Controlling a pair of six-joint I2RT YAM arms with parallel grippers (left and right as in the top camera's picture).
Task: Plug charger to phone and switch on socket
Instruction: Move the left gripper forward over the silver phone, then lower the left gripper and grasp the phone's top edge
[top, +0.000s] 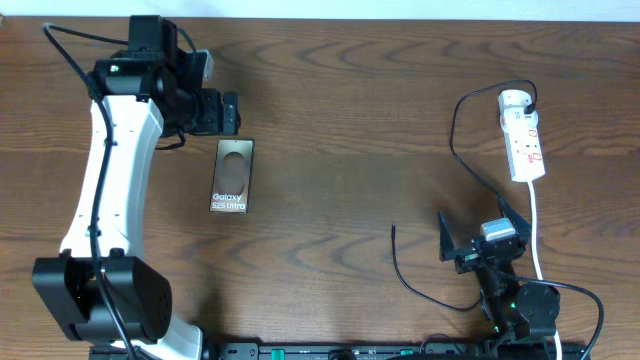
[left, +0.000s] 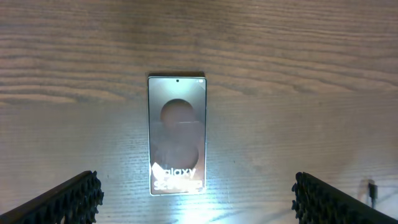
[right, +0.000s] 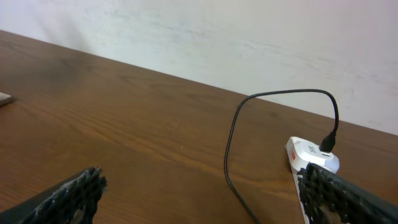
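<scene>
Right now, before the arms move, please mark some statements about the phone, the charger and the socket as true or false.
1. The phone lies flat on the table with its lettering up. True.
2. The free tip of the charger is plugged into the phone. False: the tip lies on the table near the right gripper, far from the phone.
3. Both grippers are open and hold nothing. True: the left gripper hovers by the phone, and its jaws are wide apart.
4. The socket lies beside the left arm. False: it lies at the table's right side.
5. The charger's other end goes into the socket. True.
</scene>
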